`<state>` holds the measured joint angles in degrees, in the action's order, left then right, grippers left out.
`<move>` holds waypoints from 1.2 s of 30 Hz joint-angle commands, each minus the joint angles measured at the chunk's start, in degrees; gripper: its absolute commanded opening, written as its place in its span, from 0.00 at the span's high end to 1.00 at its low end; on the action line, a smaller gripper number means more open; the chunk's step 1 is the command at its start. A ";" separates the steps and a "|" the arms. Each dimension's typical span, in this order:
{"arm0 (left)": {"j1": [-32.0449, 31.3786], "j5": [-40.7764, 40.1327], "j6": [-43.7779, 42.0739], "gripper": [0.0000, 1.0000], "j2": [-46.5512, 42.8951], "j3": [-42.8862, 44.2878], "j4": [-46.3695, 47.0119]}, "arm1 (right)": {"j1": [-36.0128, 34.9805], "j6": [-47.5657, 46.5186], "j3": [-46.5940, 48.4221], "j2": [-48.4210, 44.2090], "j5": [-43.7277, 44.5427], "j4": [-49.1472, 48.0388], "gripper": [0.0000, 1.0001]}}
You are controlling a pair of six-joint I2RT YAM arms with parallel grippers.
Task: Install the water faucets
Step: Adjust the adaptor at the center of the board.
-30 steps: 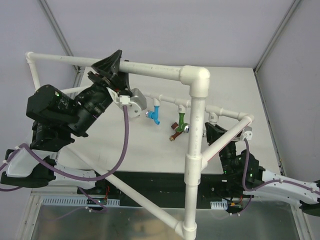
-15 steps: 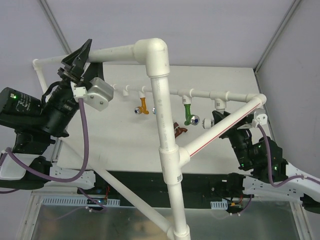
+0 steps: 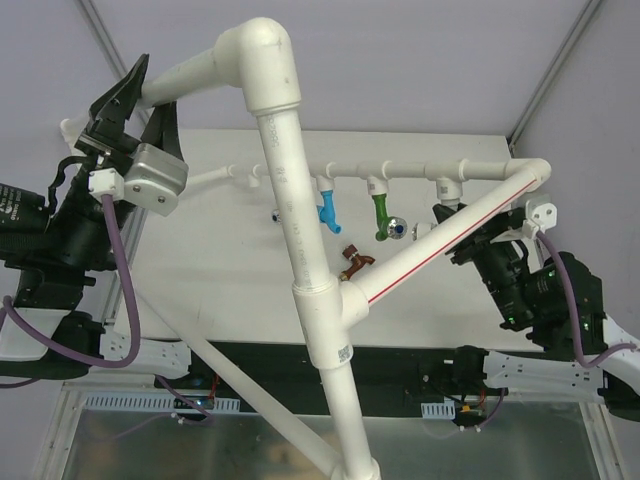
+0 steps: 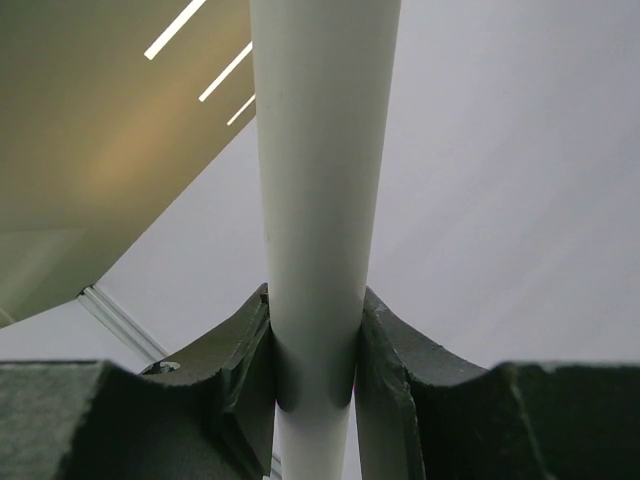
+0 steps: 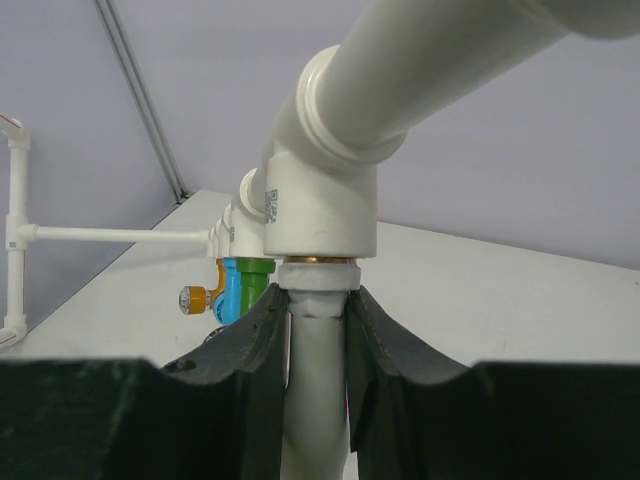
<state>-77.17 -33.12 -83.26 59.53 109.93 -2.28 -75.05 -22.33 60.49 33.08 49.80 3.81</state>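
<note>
The white PVC pipe frame [image 3: 285, 180] hangs tilted above the table, held by both arms. My left gripper [image 3: 145, 105] is shut on its top bar [image 4: 320, 180], one finger on each side. My right gripper [image 5: 317, 330] is shut on a white stub [image 5: 318, 360] under the end tee fitting [image 5: 320, 215], at the right of the top view [image 3: 452, 222]. The blue faucet [image 3: 328, 208] and the green faucet [image 3: 381, 212] hang from the tee row. The orange one [image 5: 205, 297] shows beside them in the right wrist view. The brown faucet [image 3: 355, 263] lies loose on the table.
The frame's long upright [image 3: 320, 340] and a diagonal bar with a red line [image 3: 440, 240] cross the middle of the top view and hide part of the white table [image 3: 220, 260]. Grey walls close in the back and sides.
The whole frame has swung with my left grip unchanged, and my right gripper has taken a fresh grip. Its corner elbow went up and to the left, my left arm rose to the left, and my right arm shifted right.
</note>
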 commanded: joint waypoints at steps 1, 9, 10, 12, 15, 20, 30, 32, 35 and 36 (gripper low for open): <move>-0.18 3.59 2.93 1.00 0.68 3.10 6.95 | -0.10 -7.29 13.58 -0.48 -7.78 -10.24 1.00; -0.18 5.17 4.34 1.00 2.00 3.54 4.84 | -0.19 -8.52 27.83 5.76 -11.13 -4.08 1.00; -0.26 5.35 4.51 1.00 2.17 3.62 4.66 | -0.19 -8.70 28.80 6.29 -11.22 -4.08 1.00; -0.18 5.44 4.95 0.93 2.61 3.54 4.57 | -0.19 -9.05 31.17 7.26 -11.30 -2.51 1.00; -0.18 5.61 5.57 0.91 2.79 3.28 4.48 | -0.19 -8.61 33.64 8.32 -11.48 -0.74 1.00; -0.09 5.96 6.18 0.78 2.00 -0.06 5.01 | -0.19 -8.52 33.47 8.67 -10.96 -0.30 1.00; -0.18 5.88 8.20 0.52 -0.02 -5.95 5.19 | -0.19 -8.09 31.09 7.53 -8.41 -0.91 1.00; -0.18 6.14 8.90 0.47 -0.46 -6.13 5.27 | -0.10 -7.91 30.66 7.18 -8.05 -0.83 1.00; -0.18 6.32 9.35 0.41 -0.99 -6.48 5.27 | -0.19 -7.99 30.21 6.82 -7.35 -1.09 1.00; -0.18 6.40 9.44 0.39 -1.25 -6.57 5.27 | -0.19 -8.08 30.13 6.82 -7.09 -1.09 1.00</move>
<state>-77.19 -24.27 -78.19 58.33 105.03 7.27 -74.98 -27.68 87.72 42.04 46.22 20.82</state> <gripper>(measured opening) 0.581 0.302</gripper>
